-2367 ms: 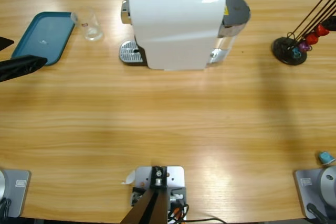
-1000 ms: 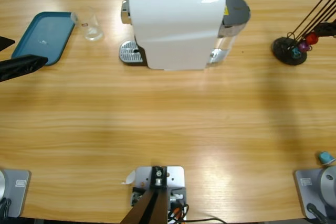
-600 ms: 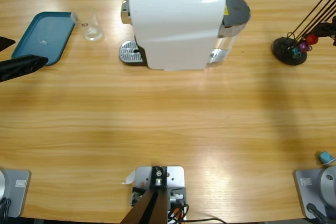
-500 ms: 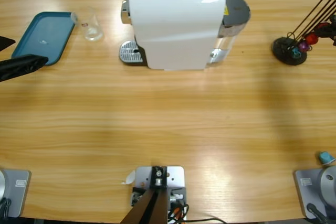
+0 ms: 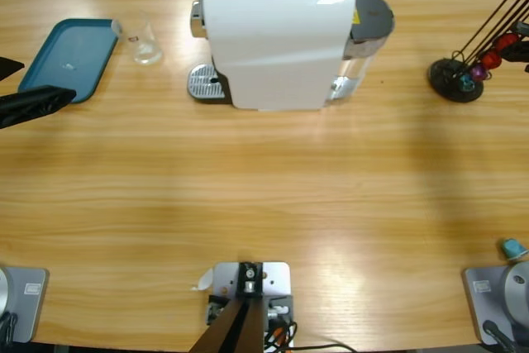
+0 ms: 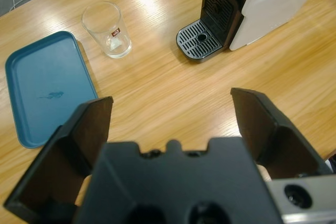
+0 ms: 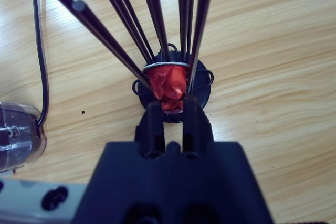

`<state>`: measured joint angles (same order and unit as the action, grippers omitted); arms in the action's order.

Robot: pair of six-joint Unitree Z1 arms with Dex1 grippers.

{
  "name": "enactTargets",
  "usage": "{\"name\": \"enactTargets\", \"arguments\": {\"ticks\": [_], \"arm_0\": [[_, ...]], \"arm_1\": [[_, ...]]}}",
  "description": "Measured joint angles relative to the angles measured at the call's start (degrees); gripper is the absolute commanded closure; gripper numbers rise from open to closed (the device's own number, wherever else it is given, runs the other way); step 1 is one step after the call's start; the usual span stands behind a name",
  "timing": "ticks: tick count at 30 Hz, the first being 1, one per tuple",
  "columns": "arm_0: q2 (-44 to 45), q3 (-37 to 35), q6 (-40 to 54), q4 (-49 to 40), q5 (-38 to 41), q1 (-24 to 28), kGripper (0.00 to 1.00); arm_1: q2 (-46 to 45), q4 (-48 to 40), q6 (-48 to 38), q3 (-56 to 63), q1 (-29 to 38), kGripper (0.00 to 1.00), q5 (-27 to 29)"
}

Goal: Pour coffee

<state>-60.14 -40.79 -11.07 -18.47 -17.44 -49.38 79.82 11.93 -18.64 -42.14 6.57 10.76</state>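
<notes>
Right claw clamped on a red capsule at the rack; left claw spread wide over the counter's left end.

The wooden counter (image 5: 264, 204) carries a white coffee machine (image 5: 277, 39) at 12 o'clock, its drip grate (image 6: 202, 39) facing 9 o'clock. A teal tray (image 5: 66, 57) lies at about 10 o'clock, with an upright clear glass (image 5: 145, 39) just beside its right edge, between tray and machine; no coffee can be made out in it. The left claw (image 6: 173, 114) hangs above bare wood near the tray, jaws far apart and holding nothing. At 2 o'clock stands a black wire capsule rack (image 5: 463, 72). There the right claw (image 7: 170, 109) has its jaws closed on a red capsule (image 7: 167, 85) sitting in a wire ring. A small blue capsule (image 5: 513, 248) lies alone at 4 o'clock.
</notes>
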Motion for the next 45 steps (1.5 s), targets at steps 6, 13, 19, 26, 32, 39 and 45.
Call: {"name": "enactTargets", "arguments": {"ticks": [6, 13, 19, 26, 32, 39, 45], "arm_0": [[0.0, 0.0, 0.0, 0.1, 0.0, 0.0, 0.032], [0.0, 0.1, 0.0, 0.2, 0.0, 0.0, 0.032], [0.0, 0.3, 0.0, 0.3, 0.0, 0.0, 0.032], [0.0, 0.3, 0.0, 0.3, 0.0, 0.0, 0.032], [0.0, 0.3, 0.0, 0.4, 0.0, 0.0, 0.032], [0.0, 0.3, 0.0, 0.4, 0.0, 0.0, 0.032], [0.0, 0.4, 0.0, 0.4, 0.0, 0.0, 0.032]], "arm_1": [[-0.4, 0.0, 0.0, 0.2, 0.0, 1.000, 0.2], [-3.3, 1.8, 0.0, 0.2, 0.8, 1.000, 0.4], [-5.8, 4.9, 0.1, -0.4, 2.0, 0.757, 0.4], [-5.4, 5.4, 0.1, -0.9, 2.4, 0.129, 0.4], [-3.6, 3.5, 0.1, -1.6, 2.4, 0.142, 0.4], [-1.2, 2.5, 0.1, -2.2, 2.4, 0.370, 0.4], [0.1, 1.8, 0.1, -2.4, 2.4, 0.568, 0.4]]}}
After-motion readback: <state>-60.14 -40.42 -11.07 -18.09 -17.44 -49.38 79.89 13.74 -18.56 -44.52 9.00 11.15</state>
